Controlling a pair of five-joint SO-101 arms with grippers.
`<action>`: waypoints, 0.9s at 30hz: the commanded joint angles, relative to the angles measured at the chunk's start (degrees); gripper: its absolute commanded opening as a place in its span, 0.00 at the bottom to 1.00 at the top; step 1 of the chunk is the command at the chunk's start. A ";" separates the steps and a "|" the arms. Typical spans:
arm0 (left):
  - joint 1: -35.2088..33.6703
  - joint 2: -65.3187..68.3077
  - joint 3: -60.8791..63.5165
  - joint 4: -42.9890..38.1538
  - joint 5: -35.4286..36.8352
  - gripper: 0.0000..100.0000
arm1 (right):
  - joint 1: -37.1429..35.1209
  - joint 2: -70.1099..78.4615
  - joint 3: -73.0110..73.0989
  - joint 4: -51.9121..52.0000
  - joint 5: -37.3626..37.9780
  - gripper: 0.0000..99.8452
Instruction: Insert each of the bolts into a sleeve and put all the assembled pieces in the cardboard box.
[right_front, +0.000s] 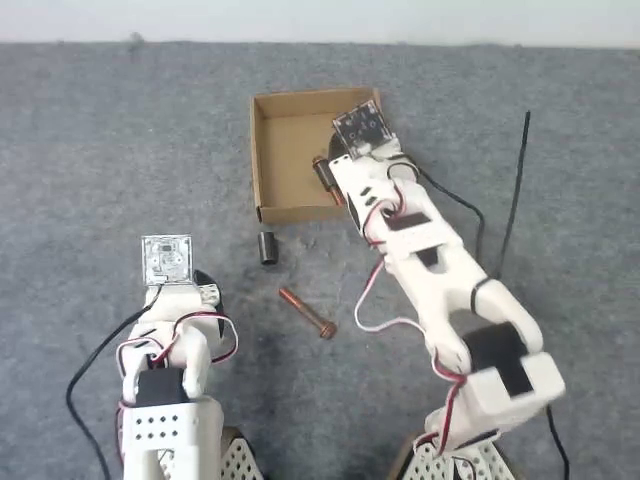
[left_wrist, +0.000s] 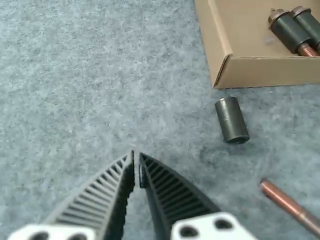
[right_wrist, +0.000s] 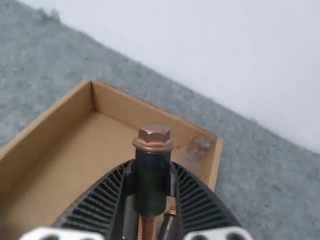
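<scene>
right gripper (right_wrist: 151, 175) — clamped on a sleeved bolt (right_wrist: 151, 160), copper head past the fingertips, over the cardboard box (right_front: 290, 140) at upper centre of the high view.
left gripper (left_wrist: 136, 162) — fingers drawn together, holding nothing, above grey carpet (left_wrist: 75, 75).
loose sleeve (right_front: 268, 247) — just below the box's lower-left corner.
bare bolt (right_front: 307, 312) — centre frame, below the loose sleeve, apart from it.

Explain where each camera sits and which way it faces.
High view: fixed overhead, looking down on left arm, right arm, cardboard box, loose sleeve, loose bolt.
Left wrist view: on that wrist, looking past the shut left gripper at carpet.
Right wrist view: on that wrist, looking past the right gripper, holding an assembled piece, into the box.
Shared: all show the box; first two, sleeve and bolt.
</scene>
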 joint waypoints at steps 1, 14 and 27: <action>-0.26 -0.53 -0.57 0.35 -0.53 0.01 | 1.63 4.35 -11.16 4.70 0.70 0.01; -0.26 -0.62 -0.57 0.18 -0.53 0.01 | 2.42 15.69 -29.36 28.26 -0.79 0.01; -0.26 -0.62 -0.57 0.18 -0.53 0.01 | 2.51 18.42 -36.57 38.29 -5.71 0.13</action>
